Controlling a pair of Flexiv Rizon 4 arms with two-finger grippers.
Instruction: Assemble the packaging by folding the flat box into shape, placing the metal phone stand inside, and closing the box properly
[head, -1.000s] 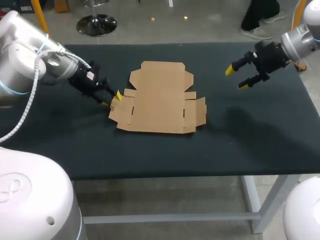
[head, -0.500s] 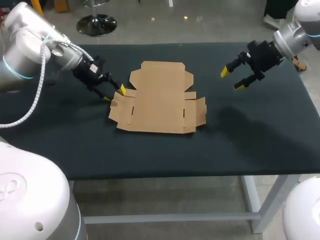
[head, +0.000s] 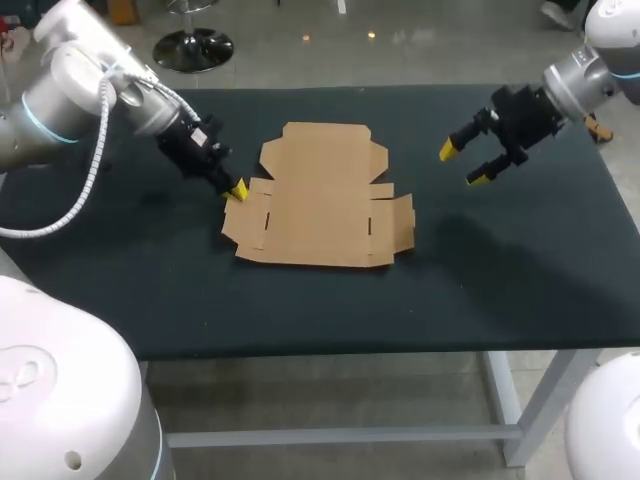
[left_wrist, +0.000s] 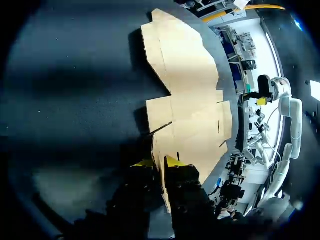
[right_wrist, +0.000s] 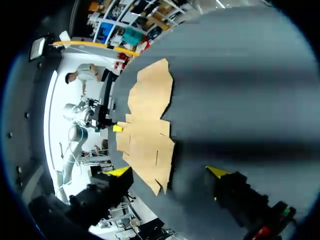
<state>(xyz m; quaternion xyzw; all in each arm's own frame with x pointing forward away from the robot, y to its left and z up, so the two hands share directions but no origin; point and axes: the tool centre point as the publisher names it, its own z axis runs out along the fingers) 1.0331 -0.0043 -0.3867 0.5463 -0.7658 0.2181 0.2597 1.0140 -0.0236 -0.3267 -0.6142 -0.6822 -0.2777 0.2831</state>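
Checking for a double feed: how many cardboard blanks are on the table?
1. The flat cardboard blank lies mid-table, its left flap pinched in the left gripper; a second sheet stacked beneath could be hidden.

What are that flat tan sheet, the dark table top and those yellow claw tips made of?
The flat box looks like thin brown cardboard: matte tan, with cut slits and flaps. The table top seems covered in a dark matte mat, perhaps felt or rubber; no shine shows. The yellow fingertips on the right end effector look like smooth plastic or rubber; I cannot tell which.
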